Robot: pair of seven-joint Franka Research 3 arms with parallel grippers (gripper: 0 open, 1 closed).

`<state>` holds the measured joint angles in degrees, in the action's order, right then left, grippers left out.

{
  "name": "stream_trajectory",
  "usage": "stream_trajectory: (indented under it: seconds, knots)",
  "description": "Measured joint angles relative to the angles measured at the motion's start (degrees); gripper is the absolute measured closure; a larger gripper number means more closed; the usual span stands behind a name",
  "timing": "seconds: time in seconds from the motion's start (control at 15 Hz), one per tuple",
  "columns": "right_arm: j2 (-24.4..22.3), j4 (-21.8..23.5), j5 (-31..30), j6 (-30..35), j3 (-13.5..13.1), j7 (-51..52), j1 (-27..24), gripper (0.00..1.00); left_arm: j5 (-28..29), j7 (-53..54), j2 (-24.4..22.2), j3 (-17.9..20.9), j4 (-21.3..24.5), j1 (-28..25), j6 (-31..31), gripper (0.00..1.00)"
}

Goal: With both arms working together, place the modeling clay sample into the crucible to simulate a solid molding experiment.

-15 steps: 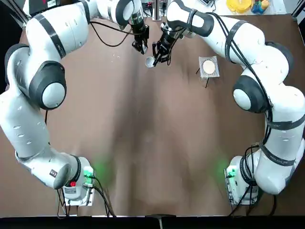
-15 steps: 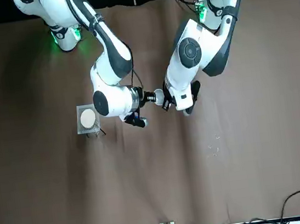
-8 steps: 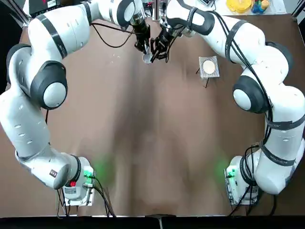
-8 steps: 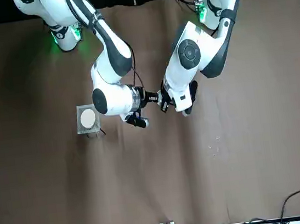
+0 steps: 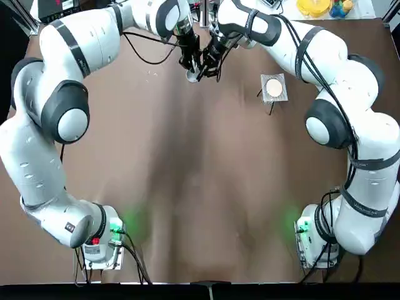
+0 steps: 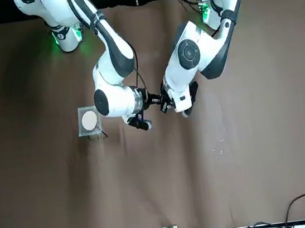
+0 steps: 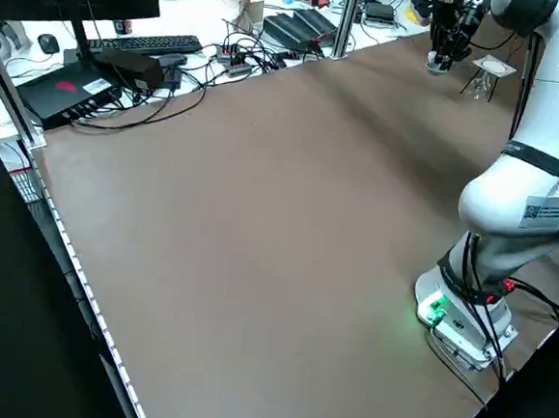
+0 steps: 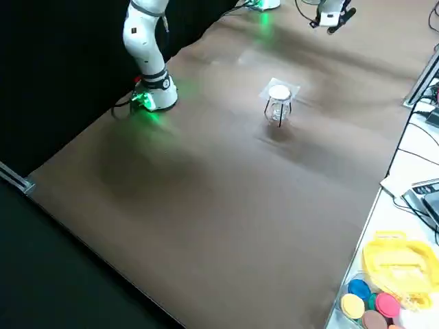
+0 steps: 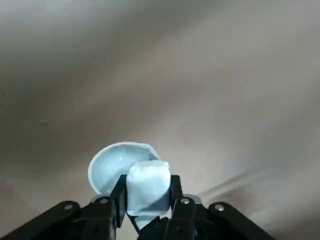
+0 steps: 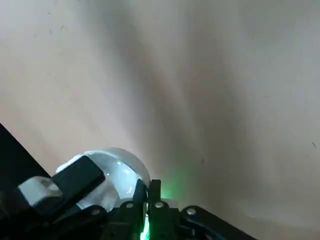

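- The left hand grips the clay, a small white lump, between its two fingers.
- In the left wrist view the clay sits right over the rim of the crucible, whose open mouth shows just past it.
- The right hand pinches the crucible by its rim, fingers narrow with the wall between them.
- From the top, both hands meet at the far middle of the surface: left hand and right hand nearly touch, the crucible just below them.
- From the front, the right hand and left hand are close together.
- A square pad with a beige round centre stands on a small wire stand, well apart to the right of the hands.
- Whether the crucible rests on the surface or is lifted cannot be told.
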<state>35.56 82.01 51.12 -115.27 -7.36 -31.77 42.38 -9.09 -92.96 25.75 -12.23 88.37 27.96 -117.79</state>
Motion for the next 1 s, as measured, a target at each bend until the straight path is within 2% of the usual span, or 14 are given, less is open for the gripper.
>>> stream_trajectory:
  seconds: [0.47,0.53,0.6,0.8,1.0]
  knots:
    - [0.0,0.0,0.0,-0.2,-0.1,0.0,-0.5,0.95,0.0,0.0,0.3,0.0,0.0,0.2,-0.5,0.53]
    - [0.0,0.0,0.0,-0.2,-0.2,0.0,-0.5,0.95,0.0,0.0,0.5,0.0,0.0,0.3,-0.5,0.46]
    - [0.0,-0.1,0.0,-0.2,-0.2,0.0,-0.5,0.95,0.0,0.0,0.6,0.0,0.0,0.3,-0.6,0.29]
    - [0.0,-0.1,0.0,-0.2,-0.2,0.0,-0.6,0.95,0.0,0.0,0.6,0.1,-0.3,0.3,-0.9,0.02]
    - [0.0,-0.3,0.0,-0.2,-0.4,0.0,-0.7,0.95,0.0,0.0,0.6,0.1,-1.4,0.2,-1.0,0.0]
